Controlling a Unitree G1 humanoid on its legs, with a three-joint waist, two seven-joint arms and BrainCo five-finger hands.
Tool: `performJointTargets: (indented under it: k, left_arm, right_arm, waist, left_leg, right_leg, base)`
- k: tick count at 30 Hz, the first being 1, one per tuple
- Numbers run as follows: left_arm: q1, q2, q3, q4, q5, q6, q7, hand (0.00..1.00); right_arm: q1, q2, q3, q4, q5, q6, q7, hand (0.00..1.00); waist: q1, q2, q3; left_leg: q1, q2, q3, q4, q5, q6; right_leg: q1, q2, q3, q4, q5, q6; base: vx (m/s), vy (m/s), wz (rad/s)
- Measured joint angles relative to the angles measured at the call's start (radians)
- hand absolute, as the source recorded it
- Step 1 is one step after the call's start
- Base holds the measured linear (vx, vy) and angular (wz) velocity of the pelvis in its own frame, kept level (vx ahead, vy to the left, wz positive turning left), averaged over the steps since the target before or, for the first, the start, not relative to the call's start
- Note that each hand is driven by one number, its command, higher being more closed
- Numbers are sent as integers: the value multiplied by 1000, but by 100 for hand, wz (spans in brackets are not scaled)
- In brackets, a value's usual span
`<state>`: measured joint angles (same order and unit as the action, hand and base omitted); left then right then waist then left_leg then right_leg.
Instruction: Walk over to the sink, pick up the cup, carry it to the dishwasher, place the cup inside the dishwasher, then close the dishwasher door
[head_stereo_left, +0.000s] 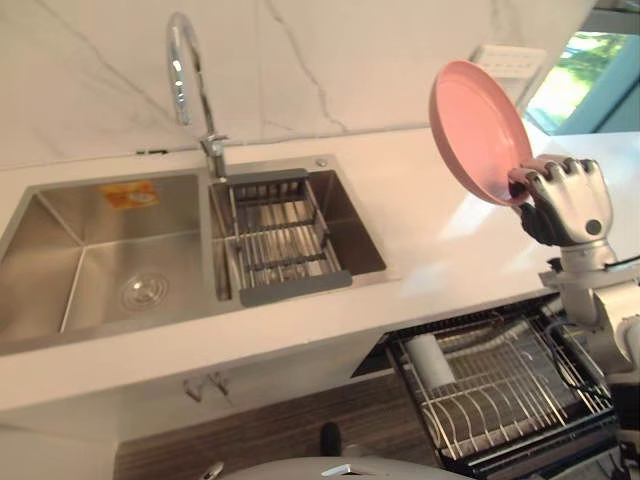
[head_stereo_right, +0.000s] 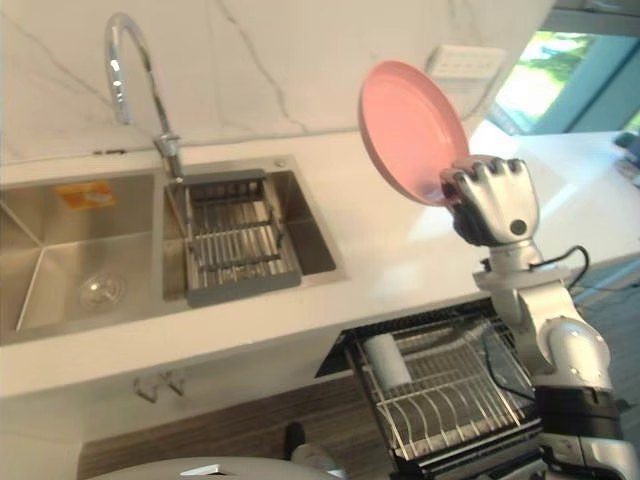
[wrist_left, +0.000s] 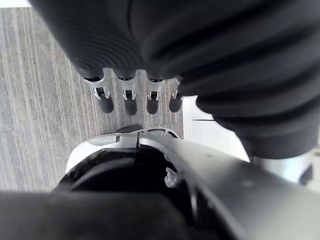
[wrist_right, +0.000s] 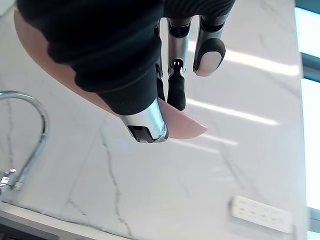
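Right robot hand (head_stereo_left: 565, 200) is raised above the white surface (head_stereo_left: 430, 235), its fingers and thumb curled onto the lower rim of one pink plate (head_stereo_left: 478, 125) and pinching it. The plate stands almost on edge, tilted, clear of the surface. In the right wrist view the plate's rim shows between the thumb and the dark-tipped fingers (wrist_right: 176, 95), with the marble wall (wrist_right: 225, 150) beyond.

Below this robot hand, under the edge of the surface, the dishwasher (head_stereo_left: 560, 455) has one wire rack (head_stereo_left: 510, 385) pulled out. One white cup (head_stereo_left: 432, 360) lies on its side in that rack, at the end farther from the robot hand.

Well to the left of the robot hand, one steel sink (head_stereo_left: 60, 330) with two basins is set into the surface. The basin nearer the robot hand holds one grey-framed wire drain basket (head_stereo_left: 280, 240). The farther basin has one round drain (head_stereo_left: 143, 291) and one orange sticker (head_stereo_left: 130, 194). One curved chrome tap (head_stereo_left: 188, 70) rises behind the divide between the basins. One white socket plate (head_stereo_left: 510, 60) sits on the wall just beyond the top of the plate.

Left robot hand (wrist_left: 129, 100) hangs low in its own wrist view, fingers straight, relaxed and slightly apart, pointing at the grey wood-grain floor (wrist_left: 35, 100)
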<state>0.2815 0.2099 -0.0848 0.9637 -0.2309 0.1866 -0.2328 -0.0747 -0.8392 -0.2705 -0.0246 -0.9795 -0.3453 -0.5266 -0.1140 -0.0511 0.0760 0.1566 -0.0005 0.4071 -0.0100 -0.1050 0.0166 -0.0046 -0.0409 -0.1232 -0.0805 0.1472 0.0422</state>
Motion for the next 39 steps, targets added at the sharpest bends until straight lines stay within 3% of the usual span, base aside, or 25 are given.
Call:
performJointTargets:
  k: [8,16,20,32,39]
  left_arm:
    - [1,8,-7,8,0,21,0,0]
    - [-34,29,-5,8,-36,52,9,0]
    - [-38,28,-4,8,-52,59,9,0]
    - [-75,22,3,-13,-105,58,11,0]
    - [-75,10,4,-31,-121,58,11,0]
  right_arm:
    - [165,0,-136,-2,0,5,-25,100]
    - [250,53,-191,4,1,31,-101,100]
    - [277,85,-235,29,14,39,-110,100]
    - [300,134,-248,147,44,23,-85,100]
    - [309,177,-244,165,77,67,-39,100]
  waist:
    - [-53,-11,-2]
    - [-85,-34,51]
    - [-109,-25,69]
    - [-104,6,112]
    - [-93,24,133]
  left_leg:
    - [-18,4,118,87,-80,8]
    - [-75,24,235,183,-153,16]
    - [-71,30,238,203,-172,16]
    - [-51,42,193,217,-176,12]
    - [-71,32,170,216,-176,12]
  right_leg:
    - [-64,6,114,49,-8,13]
    - [-121,-10,108,56,-10,13]
    - [-122,-11,89,70,-3,5]
    - [-105,-1,59,79,15,10]
    - [-123,-16,52,95,5,17]
  base:
    - [-32,38,-47]
    - [-30,39,-44]
    - [56,33,-9]
    - [64,0,1]
    - [-68,-7,7]
